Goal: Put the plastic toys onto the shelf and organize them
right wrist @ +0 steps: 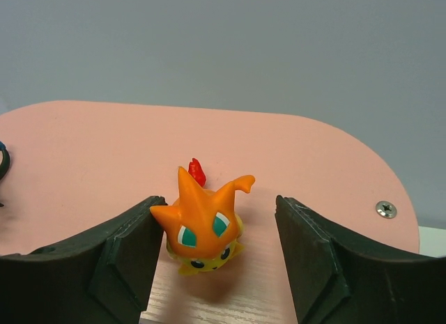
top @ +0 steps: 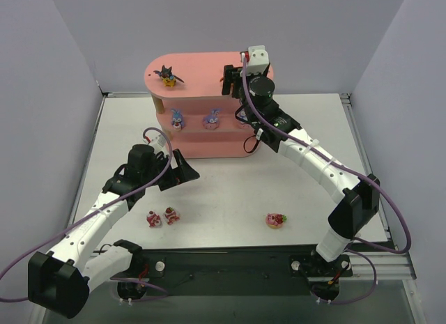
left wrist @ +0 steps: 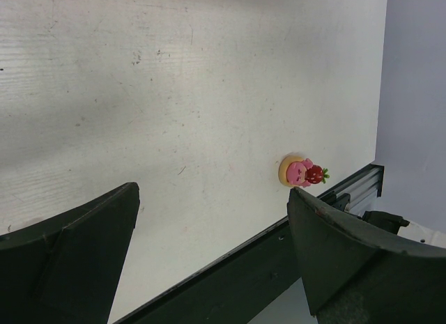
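The right gripper [right wrist: 217,202] sits over the right end of the pink shelf's [top: 202,146] top board, jaws apart around the orange figurine [right wrist: 202,226]. The figurine stands on the board, one finger [right wrist: 132,247] right against it (the other clearly off it). At the board's left end stands the black bat-like figurine [top: 167,76]. Three purple-blue bunnies [top: 178,119] [top: 211,118] sit on the middle tier. The left gripper [left wrist: 212,190] hangs above the white table [top: 230,191] in front of the shelf, jaws wide and holding nothing. Three red-and-white figurines lie on the table: a pair [top: 162,217] near the left arm, a single one [top: 276,220] further right.
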### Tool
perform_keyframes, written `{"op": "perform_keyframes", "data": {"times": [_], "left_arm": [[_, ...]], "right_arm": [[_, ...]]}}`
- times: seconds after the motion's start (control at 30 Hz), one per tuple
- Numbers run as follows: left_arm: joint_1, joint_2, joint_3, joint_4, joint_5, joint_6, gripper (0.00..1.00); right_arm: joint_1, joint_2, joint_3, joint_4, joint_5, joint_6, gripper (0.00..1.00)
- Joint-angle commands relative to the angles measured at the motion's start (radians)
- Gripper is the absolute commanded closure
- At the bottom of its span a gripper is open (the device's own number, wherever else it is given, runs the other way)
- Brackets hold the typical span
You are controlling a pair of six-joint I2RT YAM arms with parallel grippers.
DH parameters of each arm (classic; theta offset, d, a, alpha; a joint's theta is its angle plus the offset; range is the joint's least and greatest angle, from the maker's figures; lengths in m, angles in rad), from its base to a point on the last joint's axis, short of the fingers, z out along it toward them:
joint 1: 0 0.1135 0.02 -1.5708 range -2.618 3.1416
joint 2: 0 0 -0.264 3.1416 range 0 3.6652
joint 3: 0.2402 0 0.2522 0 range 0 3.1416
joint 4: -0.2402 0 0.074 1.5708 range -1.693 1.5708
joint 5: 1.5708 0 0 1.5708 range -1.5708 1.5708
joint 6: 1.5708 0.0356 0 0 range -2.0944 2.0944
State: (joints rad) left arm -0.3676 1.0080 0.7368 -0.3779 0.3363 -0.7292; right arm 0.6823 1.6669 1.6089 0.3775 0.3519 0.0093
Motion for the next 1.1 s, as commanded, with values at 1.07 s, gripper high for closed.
{"op": "perform_keyframes", "data": {"times": [1.07], "left_arm": [[-0.004, 0.003, 0.039, 0.027, -0.025, 0.011, 0.03]], "right_arm": [[0.053, 0.014, 0.023, 0.12, 0.081, -0.074, 0.5]]}}
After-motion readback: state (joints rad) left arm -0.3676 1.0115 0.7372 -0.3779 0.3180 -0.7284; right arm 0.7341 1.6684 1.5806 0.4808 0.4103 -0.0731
